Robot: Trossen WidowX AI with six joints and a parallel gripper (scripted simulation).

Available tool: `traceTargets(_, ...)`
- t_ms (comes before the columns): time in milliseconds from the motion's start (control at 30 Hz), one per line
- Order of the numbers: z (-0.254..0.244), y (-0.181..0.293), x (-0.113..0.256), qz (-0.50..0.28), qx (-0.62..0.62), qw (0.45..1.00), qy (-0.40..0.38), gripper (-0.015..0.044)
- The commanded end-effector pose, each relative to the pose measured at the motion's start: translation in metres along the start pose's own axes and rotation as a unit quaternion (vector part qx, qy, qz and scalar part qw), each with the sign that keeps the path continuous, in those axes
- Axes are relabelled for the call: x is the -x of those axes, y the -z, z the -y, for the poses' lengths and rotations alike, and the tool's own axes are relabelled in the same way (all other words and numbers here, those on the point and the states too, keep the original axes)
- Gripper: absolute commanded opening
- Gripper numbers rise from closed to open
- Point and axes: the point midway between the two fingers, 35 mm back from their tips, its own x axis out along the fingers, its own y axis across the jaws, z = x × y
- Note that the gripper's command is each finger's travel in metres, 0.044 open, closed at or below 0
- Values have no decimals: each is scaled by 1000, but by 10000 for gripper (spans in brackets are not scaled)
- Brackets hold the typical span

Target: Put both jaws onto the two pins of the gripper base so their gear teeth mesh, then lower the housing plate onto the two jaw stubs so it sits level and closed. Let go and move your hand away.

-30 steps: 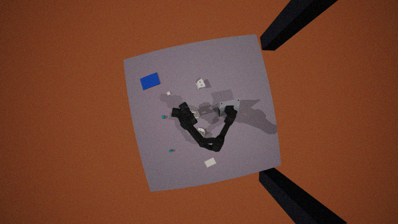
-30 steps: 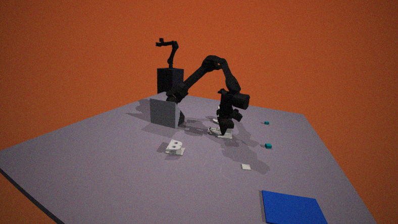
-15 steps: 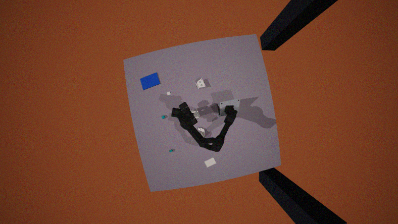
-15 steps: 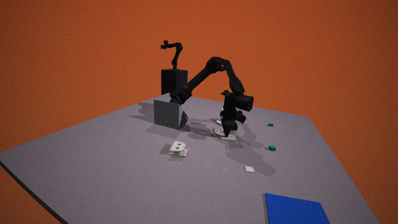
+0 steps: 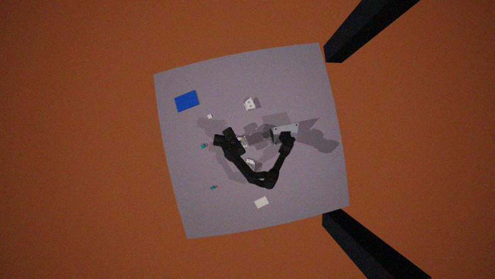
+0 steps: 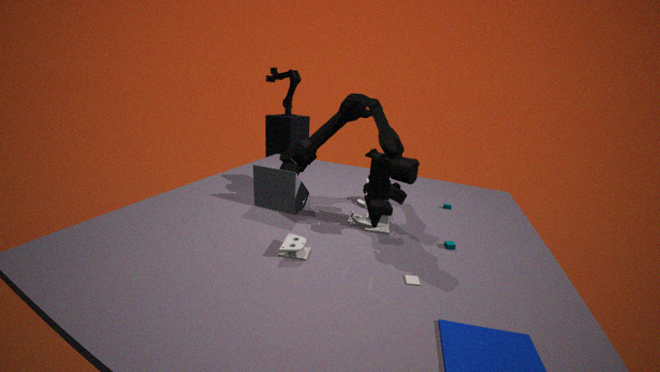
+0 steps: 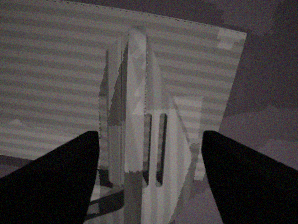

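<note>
My gripper [image 6: 374, 223] [image 7: 151, 141] is open and low over the pale gripper base [image 5: 244, 141] [image 6: 383, 229] [image 7: 45, 75]. A pale slotted jaw [image 7: 134, 100] lies between the fingertips in the wrist view, with gaps to both sides. It is over the base; whether it sits on a pin is hidden. Another white ribbed part [image 5: 250, 163] [image 6: 361, 202], which looks like the other jaw, lies apart from the base, on the far side in the exterior view. The white housing plate [image 5: 248, 103] [image 6: 293, 241] with two round holes is tilted over a small white support, away from the gripper.
A blue panel [image 5: 186, 101] [image 6: 489, 348], a small white tile [image 5: 210, 116] [image 6: 412, 280] and two teal blocks [image 5: 203, 146] [image 5: 212, 187] [image 6: 447, 206] [image 6: 450, 245] lie about. A cream rectangle [image 5: 261, 202] lies near one edge. A grey panel [image 5: 292, 129] [image 6: 273, 188] stands by the arm's base.
</note>
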Motion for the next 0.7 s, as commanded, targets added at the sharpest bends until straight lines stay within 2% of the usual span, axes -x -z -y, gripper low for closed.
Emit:
traceTargets(0,0,0,0,0,0,1000,0,224)
traceTargets(267,0,0,2,0,0,1000,0,224)
traceTargets(533,0,1,67,1,-2,1000,-1,224)
traceTargets(667,0,1,70,1,-2,1000,-1,224)
